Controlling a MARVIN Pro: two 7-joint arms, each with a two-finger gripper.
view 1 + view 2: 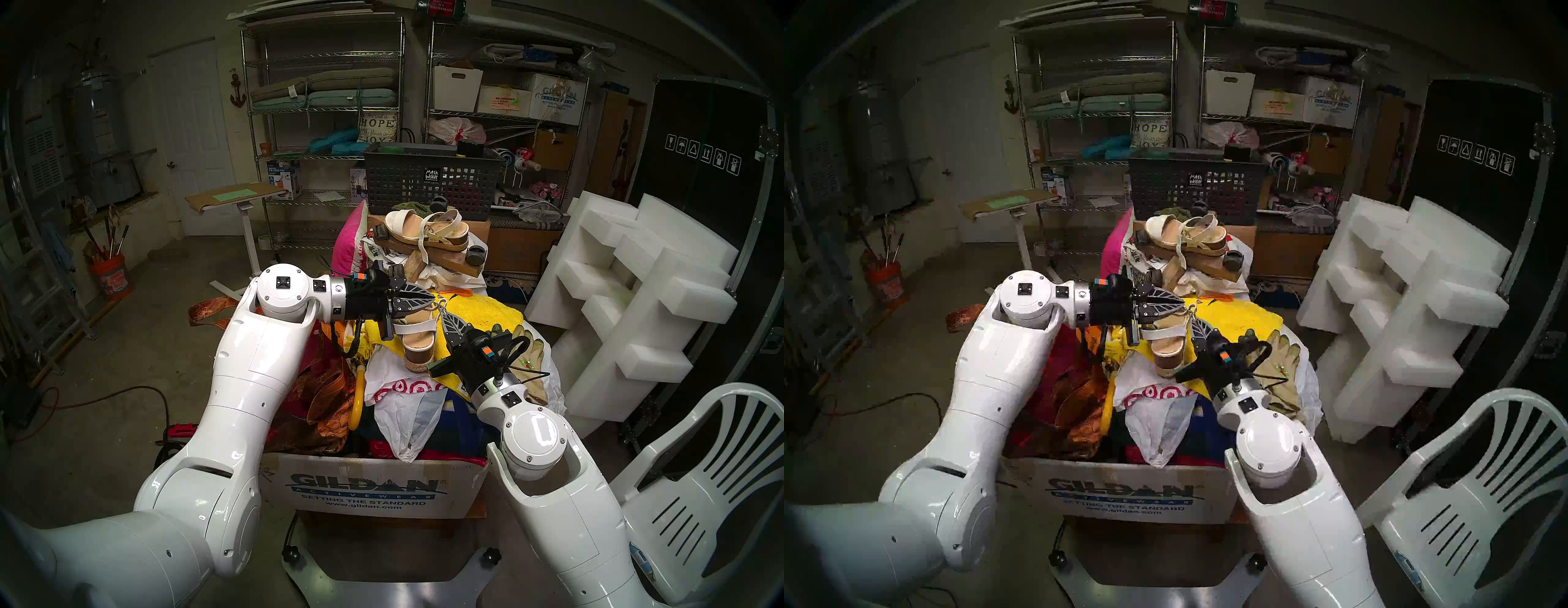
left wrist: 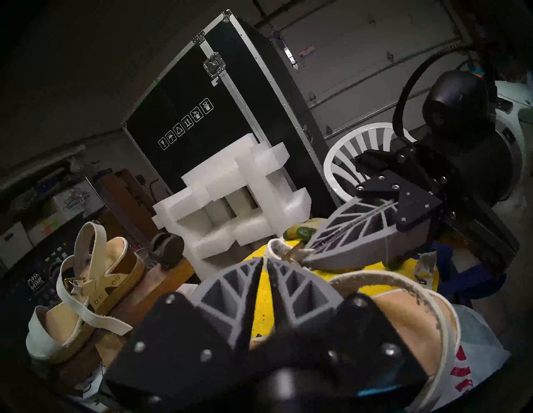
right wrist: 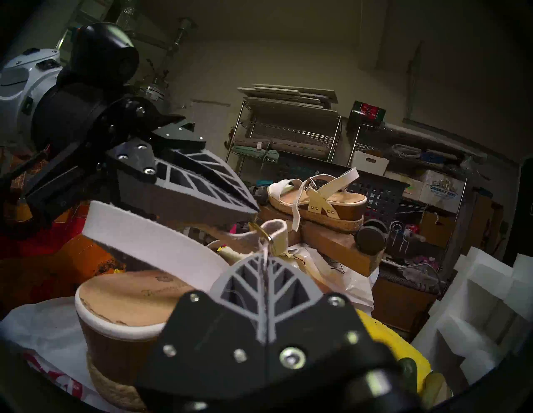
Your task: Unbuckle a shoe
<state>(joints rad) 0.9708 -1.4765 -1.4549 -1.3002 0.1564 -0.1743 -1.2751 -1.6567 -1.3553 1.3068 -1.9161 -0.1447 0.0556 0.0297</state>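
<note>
The wedge sandal (image 1: pixel 418 352) stands on the clutter pile, heel toward me, with a white toe strap, tan insole (image 3: pixel 129 291) and jute-wrapped sole. My right gripper (image 1: pixel 444 313) is shut on the end of its thin ankle strap (image 3: pixel 263 251), just below the gold buckle (image 3: pixel 264 232). My left gripper (image 1: pixel 432 296) is open a crack, its tips right by the buckle, above the sandal; I cannot tell if it pinches anything. In the left wrist view its fingers (image 2: pixel 230 288) nearly meet at the tips, with the right gripper (image 2: pixel 305 258) just beyond.
A flatter platform sandal (image 1: pixel 428 231) lies on a wooden block behind. The pile fills a Gildan box (image 1: pixel 365 488), with a yellow towel (image 1: pixel 488 310), gloves (image 1: pixel 530 352) and a plastic bag (image 1: pixel 403 395). A mesh basket (image 1: pixel 428 182), foam blocks (image 1: pixel 636 276) and a white chair (image 1: pixel 700 488) stand around.
</note>
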